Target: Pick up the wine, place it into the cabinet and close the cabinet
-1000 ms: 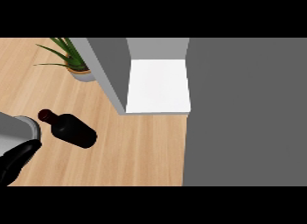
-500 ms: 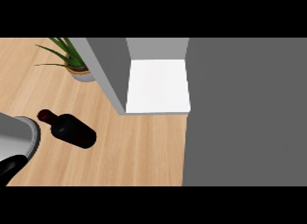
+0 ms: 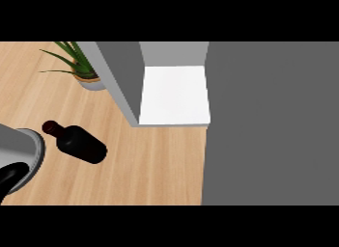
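No legible text or labels anywhere.

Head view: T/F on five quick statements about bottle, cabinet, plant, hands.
1. The wine bottle is on the wooden counter. True.
2. The cabinet is shut. False: it is open, white shelf bare.
3. A potted plant stands left of the cabinet. True.
4. The left hand is curled round the bottle. False: it is apart from it, at the lower left.
5. Both hands show. False: only the left.
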`<state>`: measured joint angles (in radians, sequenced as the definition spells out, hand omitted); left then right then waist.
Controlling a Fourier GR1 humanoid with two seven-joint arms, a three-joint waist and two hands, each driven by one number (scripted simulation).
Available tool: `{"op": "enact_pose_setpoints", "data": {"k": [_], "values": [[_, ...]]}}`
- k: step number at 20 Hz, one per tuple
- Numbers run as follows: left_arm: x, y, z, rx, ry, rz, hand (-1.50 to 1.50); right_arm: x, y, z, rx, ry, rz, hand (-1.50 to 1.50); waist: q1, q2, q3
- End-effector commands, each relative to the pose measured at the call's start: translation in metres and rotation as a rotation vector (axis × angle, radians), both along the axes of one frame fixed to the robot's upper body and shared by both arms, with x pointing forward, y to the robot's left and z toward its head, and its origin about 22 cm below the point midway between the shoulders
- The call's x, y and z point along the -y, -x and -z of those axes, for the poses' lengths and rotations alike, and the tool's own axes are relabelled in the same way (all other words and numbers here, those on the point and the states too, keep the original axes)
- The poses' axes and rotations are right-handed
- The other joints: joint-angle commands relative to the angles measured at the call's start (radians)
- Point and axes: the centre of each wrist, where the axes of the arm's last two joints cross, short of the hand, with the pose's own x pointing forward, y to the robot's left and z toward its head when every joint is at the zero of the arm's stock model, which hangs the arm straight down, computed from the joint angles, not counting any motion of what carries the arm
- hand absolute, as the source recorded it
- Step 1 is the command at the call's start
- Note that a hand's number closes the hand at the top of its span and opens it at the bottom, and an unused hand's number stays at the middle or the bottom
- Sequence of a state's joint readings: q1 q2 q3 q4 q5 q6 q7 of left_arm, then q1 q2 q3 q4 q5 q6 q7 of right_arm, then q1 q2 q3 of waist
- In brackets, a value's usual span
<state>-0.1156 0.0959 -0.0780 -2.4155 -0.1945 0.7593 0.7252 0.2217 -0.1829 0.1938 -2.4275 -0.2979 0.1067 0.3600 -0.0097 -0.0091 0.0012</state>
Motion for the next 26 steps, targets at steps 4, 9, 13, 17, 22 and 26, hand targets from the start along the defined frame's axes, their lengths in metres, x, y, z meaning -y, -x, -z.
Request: {"op": "enact_pose_setpoints", "data": {"k": [4, 9, 13, 17, 22, 26], "values": [[-0.010, 0.018, -0.008, 0.068, -0.025, -0.107, -1.50, 0.003, 0.040, -0.036, 0.093, -0.024, -0.012, -1.50, 0.004, 0.002, -0.001], [-0.009, 0.023, -0.010, 0.088, -0.034, -0.133, -1.50, 0.001, 0.048, -0.045, 0.080, -0.034, -0.020, -1.50, 0.003, -0.001, -0.001], [-0.013, 0.019, 0.001, 0.024, -0.029, -0.204, -1.50, 0.003, 0.039, -0.030, 0.076, -0.050, 0.014, -1.50, 0.002, 0.003, 0.000], [-0.022, 0.011, 0.016, -0.035, -0.043, -0.196, -1.50, 0.000, 0.047, -0.043, 0.082, -0.064, -0.003, -1.50, 0.001, 0.004, -0.003], [-0.025, 0.007, 0.042, -0.079, -0.054, -0.212, -1.50, 0.006, 0.034, -0.033, 0.079, -0.056, -0.004, -1.50, 0.004, 0.006, -0.003], [-0.050, -0.006, 0.061, -0.124, -0.049, -0.217, -1.50, 0.012, 0.032, -0.025, 0.059, -0.069, -0.005, -1.50, -0.002, 0.006, -0.003]]}}
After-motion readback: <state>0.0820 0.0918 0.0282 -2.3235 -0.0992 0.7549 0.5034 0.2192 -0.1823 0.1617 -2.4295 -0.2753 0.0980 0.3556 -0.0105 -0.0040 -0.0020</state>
